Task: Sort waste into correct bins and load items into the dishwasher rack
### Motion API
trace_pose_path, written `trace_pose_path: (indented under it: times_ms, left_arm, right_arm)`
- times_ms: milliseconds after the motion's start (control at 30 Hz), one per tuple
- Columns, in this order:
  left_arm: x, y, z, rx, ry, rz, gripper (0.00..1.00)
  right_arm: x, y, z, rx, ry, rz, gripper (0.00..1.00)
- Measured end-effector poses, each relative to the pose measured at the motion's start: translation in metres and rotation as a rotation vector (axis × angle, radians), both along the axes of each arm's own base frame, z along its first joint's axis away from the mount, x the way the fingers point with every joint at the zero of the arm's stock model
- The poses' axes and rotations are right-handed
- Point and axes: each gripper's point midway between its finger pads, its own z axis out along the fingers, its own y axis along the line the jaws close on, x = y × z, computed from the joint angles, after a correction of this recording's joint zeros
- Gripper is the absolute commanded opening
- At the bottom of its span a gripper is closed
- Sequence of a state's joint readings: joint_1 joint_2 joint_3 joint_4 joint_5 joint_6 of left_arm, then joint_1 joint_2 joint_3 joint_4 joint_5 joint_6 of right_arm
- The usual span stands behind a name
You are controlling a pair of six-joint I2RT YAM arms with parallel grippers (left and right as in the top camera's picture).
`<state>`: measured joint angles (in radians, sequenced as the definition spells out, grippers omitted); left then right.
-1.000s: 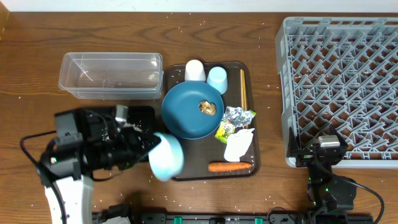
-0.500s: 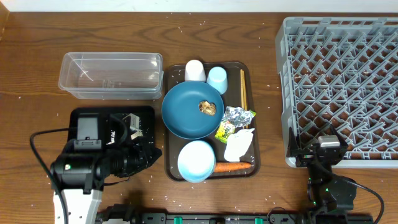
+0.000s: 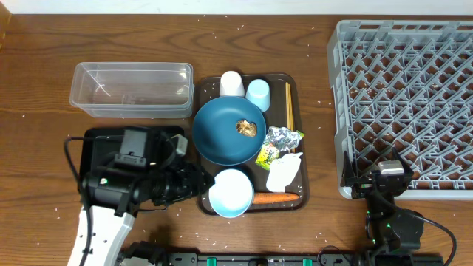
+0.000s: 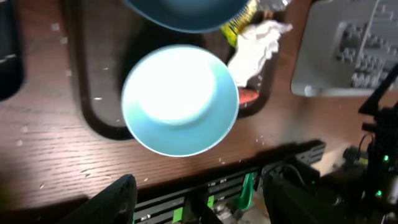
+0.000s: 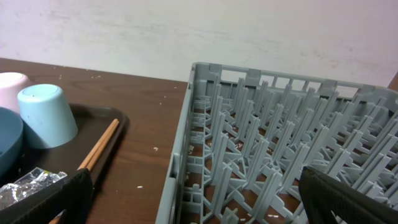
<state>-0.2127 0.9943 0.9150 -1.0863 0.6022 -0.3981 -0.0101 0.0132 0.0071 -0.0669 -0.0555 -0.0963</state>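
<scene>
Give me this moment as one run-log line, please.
left gripper: open, clear of bowl | bowl: upright on tray, beside carrot | right gripper: open, by rack

Setting: robot test bench, staged as a dish-clearing station. A cabled left arm [image 3: 111,193] and right arm [image 3: 390,222] are sitting at a wood-grain table [image 3: 44,74]. It is carrying a grey dishwasher rack [image 3: 403,96] and a brown serving tray [image 3: 298,96]. A plain white wall [image 5: 186,31] is standing behind.

Brown serving tray [image 3: 298,103] on wooden table [image 3: 281,37] — white wall [image 5: 186,25] behind.
</scene>
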Motion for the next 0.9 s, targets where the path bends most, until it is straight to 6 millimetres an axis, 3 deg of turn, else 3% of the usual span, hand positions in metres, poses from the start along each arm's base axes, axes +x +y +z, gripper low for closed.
trace_pose_path:
  times_ms: [167,333,533,733,900]
  left_arm:
    - [-0.001,-0.029,0.004,-0.024,-0.06,-0.12,0.65]
    - [-0.01,-0.062,0.001,-0.026,-0.069,-0.219,0.48]
    - [-0.018,-0.107,-0.028,0.024,-0.012,-0.311,0.19]
    - [-0.026,-0.14,-0.056,0.049,0.029,-0.375,0.12]
    - [-0.025,-0.141,-0.074,0.097,0.063,-0.367,0.07]
  right_arm:
    - [0.0,0.0,0.0,0.0,0.0,0.0,0.99]
    - [0.0,0.0,0.0,0.0,0.0,0.0,0.99]
    - [0.0,0.0,0.0,0.0,0.0,0.0,0.99]
    - [0.0,0.0,0.0,0.0,0.0,0.0,0.99]
    - [0.0,0.0,0.0,0.0,0.0,0.0,0.99]
